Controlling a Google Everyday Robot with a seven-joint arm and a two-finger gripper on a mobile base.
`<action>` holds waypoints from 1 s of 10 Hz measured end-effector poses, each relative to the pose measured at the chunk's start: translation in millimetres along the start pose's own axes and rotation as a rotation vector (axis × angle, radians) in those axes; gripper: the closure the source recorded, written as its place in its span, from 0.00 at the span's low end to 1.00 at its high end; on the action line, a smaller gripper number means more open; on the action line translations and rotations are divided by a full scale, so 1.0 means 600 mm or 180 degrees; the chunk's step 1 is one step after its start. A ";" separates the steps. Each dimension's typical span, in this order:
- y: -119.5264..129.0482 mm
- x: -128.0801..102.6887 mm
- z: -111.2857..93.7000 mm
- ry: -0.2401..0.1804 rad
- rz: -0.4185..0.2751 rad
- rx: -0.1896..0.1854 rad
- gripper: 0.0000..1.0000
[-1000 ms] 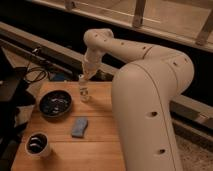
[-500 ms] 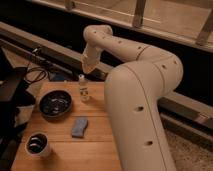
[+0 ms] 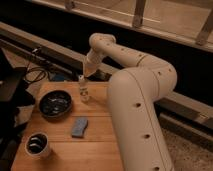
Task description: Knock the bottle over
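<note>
We're seeing the bottle [image 3: 83,89] standing upright on the wooden table [image 3: 100,135], at about 2 o'clock from the dark bowl [image 3: 55,103], with the gripper [image 3: 85,76] hovering right above its cap.

Dim warm light, soft blur, pincer [image 3: 85,75] perhaps shadowed
</note>
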 end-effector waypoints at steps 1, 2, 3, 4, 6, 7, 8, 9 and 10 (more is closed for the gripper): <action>0.005 0.017 0.004 0.0072 -0.0028 -0.0014 1.00; 0.008 0.038 0.003 0.0137 -0.0059 -0.0015 1.00; 0.008 0.064 -0.003 0.0198 -0.0089 -0.0003 1.00; 0.010 0.094 -0.010 0.0275 -0.0133 0.0009 1.00; 0.019 0.151 -0.027 0.0422 -0.0235 0.0068 1.00; 0.013 0.185 -0.046 0.0484 -0.0262 0.0153 0.97; 0.001 0.205 -0.066 0.0513 -0.0273 0.0254 0.88; -0.004 0.216 -0.077 0.0545 -0.0288 0.0317 0.82; -0.005 0.224 -0.083 0.0540 -0.0303 0.0328 0.78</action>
